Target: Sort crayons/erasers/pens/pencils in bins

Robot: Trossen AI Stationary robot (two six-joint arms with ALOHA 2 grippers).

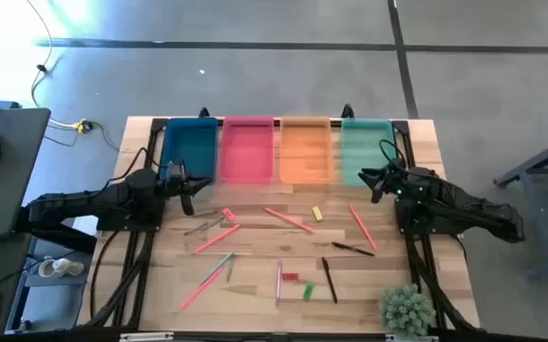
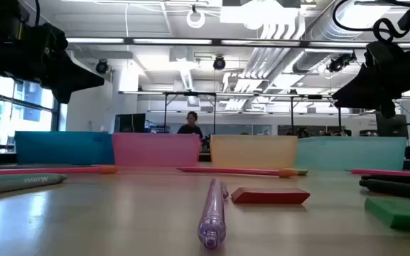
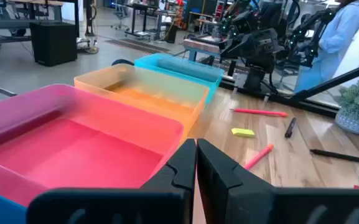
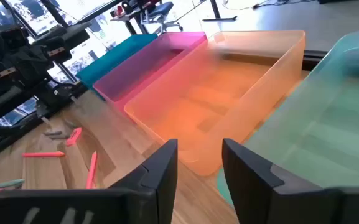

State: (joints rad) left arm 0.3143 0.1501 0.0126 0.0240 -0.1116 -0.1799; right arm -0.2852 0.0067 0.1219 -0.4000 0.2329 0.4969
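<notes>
High view is showing the wooden table (image 1: 255,285) with four bins sitting side by side along its far edge: the teal-blue bin (image 1: 189,150), the pink-red bin (image 1: 247,150), the orange bin (image 1: 305,150) and the mint-green bin (image 1: 363,148), each with its long axis running away from the front edge. The left gripper (image 1: 188,197) is hovering at the near corner of the teal-blue bin, its fingers pressed together with nothing between them, as the left wrist view shows. The right gripper (image 1: 376,182) is hanging at the near edge of the mint-green bin, its fingers standing apart and holding nothing. All loose pieces are lying on the bare wood in front of the bins, nearer the front edge than both grippers. A long pink pencil (image 1: 289,220) is lying slantwise near the middle, pointing from the pink-red bin's side toward the right front; another pencil (image 1: 363,228) is lying below the right gripper, slanting the same way. Two black pens (image 1: 330,280) (image 1: 352,249) are lying right of centre, the first almost front to back, the second nearly crosswise. The yellow eraser (image 1: 317,213) is sitting just beside the middle pencil, and the red eraser (image 1: 291,277) and green eraser (image 1: 309,291) are lying near the front edge, beside the first pen.
</notes>
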